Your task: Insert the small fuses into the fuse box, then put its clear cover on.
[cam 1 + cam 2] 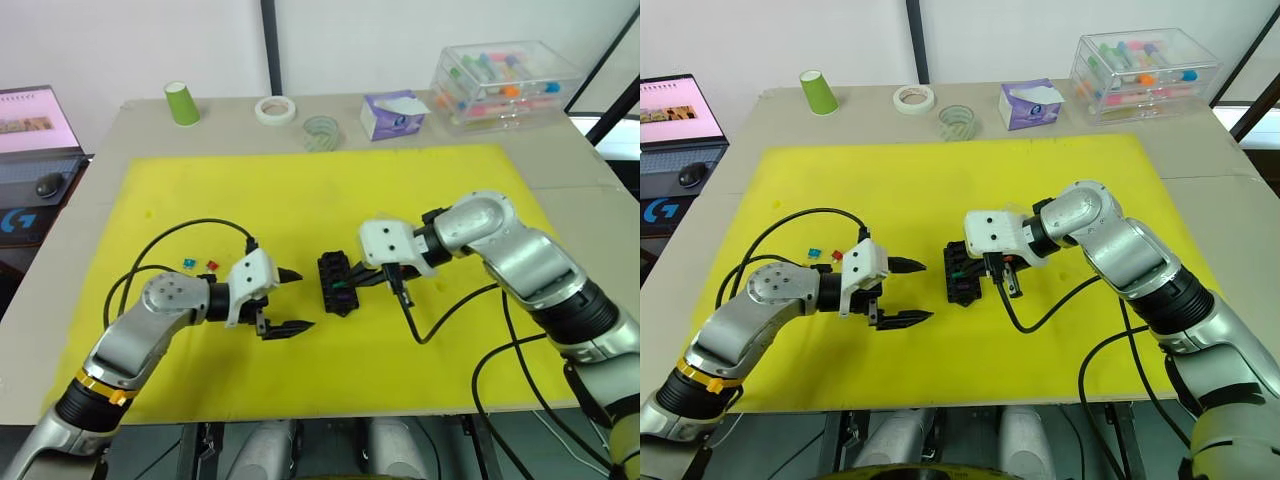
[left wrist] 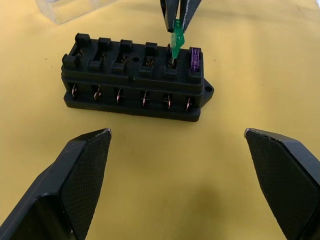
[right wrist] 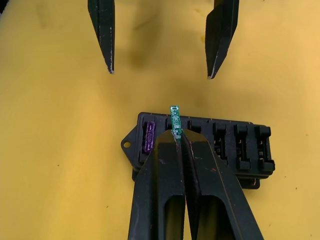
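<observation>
The left claw hangs nearest, fingers wide apart and empty, just left of the fuse box on the yellow mat. The right claw is clamped on a green fuse, holding it over the second slot from the box's end, its blades at or just entering the slot. A purple fuse already sits in the end slot beside it. The other four slots look bare. A blue fuse and a red fuse lie on the mat well left of the box, behind the left arm. A corner of the clear cover shows just beyond the box. So, by my reading: one fuse seated, one going in, several left, cover not yet on.
</observation>
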Motion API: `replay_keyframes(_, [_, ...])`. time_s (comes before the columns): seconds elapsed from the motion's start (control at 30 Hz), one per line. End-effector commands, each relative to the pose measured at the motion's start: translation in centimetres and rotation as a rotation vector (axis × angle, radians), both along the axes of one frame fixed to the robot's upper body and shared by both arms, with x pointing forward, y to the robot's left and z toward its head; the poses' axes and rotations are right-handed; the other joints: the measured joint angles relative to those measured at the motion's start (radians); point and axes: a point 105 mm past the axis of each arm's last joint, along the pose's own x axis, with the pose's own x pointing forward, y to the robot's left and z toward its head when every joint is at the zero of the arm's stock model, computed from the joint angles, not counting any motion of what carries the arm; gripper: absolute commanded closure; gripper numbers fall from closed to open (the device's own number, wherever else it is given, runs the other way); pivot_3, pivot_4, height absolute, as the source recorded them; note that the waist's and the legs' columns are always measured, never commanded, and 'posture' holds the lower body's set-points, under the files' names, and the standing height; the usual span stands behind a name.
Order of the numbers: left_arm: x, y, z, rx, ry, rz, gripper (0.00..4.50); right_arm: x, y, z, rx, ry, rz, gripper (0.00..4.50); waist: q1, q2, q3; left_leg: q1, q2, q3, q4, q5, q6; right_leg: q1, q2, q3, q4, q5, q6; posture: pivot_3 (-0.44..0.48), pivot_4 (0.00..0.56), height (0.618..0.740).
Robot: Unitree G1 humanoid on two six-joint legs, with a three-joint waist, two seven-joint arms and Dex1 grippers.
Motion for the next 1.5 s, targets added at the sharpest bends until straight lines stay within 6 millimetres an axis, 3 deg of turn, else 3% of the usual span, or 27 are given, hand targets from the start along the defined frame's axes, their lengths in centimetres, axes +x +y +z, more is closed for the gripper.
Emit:
replay_keyframes(0.03, [0.1,-0.5,0.5,-0.001,-0.046,-0.023,0.03,0.0,0.0,0.6,0.015,-0.016,-0.005,4.5,0.002,0.0,0.0,0.0,0.0,0.0,0.0,0.0,0.0,0.0,0.0,0.0,0.0,0.0,0.0,0.0,0.15,0.74])
replay_keyframes(0.67, [-0.1,-0.8,0.2,0.009,-0.059,-0.035,0.03,0.7,-0.4,-0.9,-0.005,0.015,-0.073,4.5,0.0,0.0,0.0,0.0,0.0,0.0,0.0,0.0,0.0,0.0,0.0,0.0,0.0,0.0,0.0,0.0,0.15,0.74])
replay_keyframes(1.07, [-0.3,-1.1,0.2,0.013,-0.063,-0.048,0.03,0.4,0.0,1.0,0.062,0.055,-0.096,4.5,0.001,0.0,0.0,0.0,0.0,0.0,0.0,0.0,0.0,0.0,0.0,0.0,0.0,0.0,0.0,0.0,0.15,0.74])
replay_keyframes(1.5, [-0.3,-1.2,0.2,0.015,-0.071,-0.052,0.03,-0.1,-0.2,0.5,0.012,0.049,-0.067,4.5,0.0,0.0,0.0,0.0,0.0,0.0,0.0,0.0,0.0,0.0,0.0,0.0,0.0,0.0,0.0,0.0,0.15,0.74])
